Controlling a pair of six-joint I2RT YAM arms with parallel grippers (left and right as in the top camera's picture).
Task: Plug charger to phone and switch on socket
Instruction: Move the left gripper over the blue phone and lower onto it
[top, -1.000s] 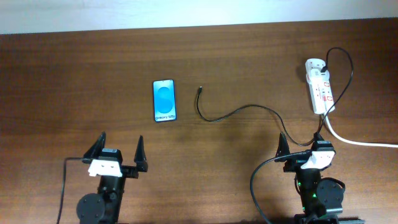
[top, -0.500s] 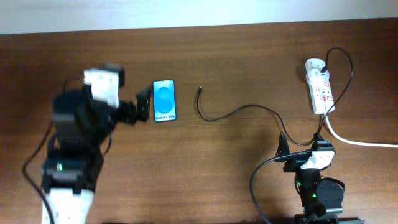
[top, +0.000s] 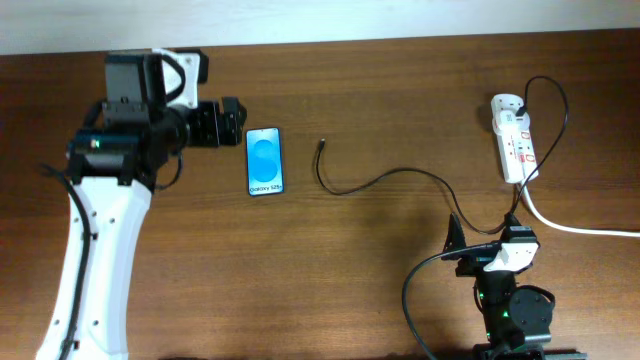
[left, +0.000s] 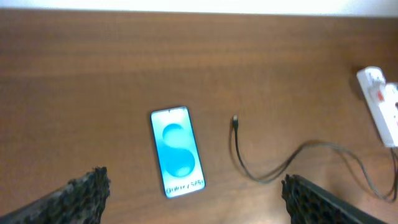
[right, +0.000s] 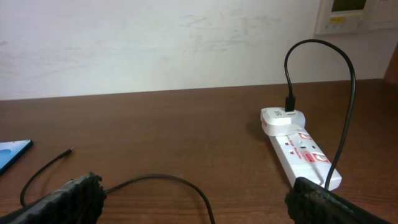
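The charger (top: 380, 178) lies loose on the table (top: 400, 90) in the overhead view. Its plug tip is near the phone (top: 264, 161) but apart from it, and its far end runs to the socket (top: 515, 140) at the right. The left gripper (top: 232, 122) is just left of the phone's top; the right gripper (top: 483, 232) is near the front edge. The left wrist view shows the fingers (left: 81, 196) spread wide and empty, with the lit phone between them. The right wrist view shows the fingers (right: 68, 199) released too, and the cable plugged into the adapter (right: 282, 118) on the socket.

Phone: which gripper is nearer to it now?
Left. The left gripper is just left of the phone, by its far end; the right gripper is far off to its right.
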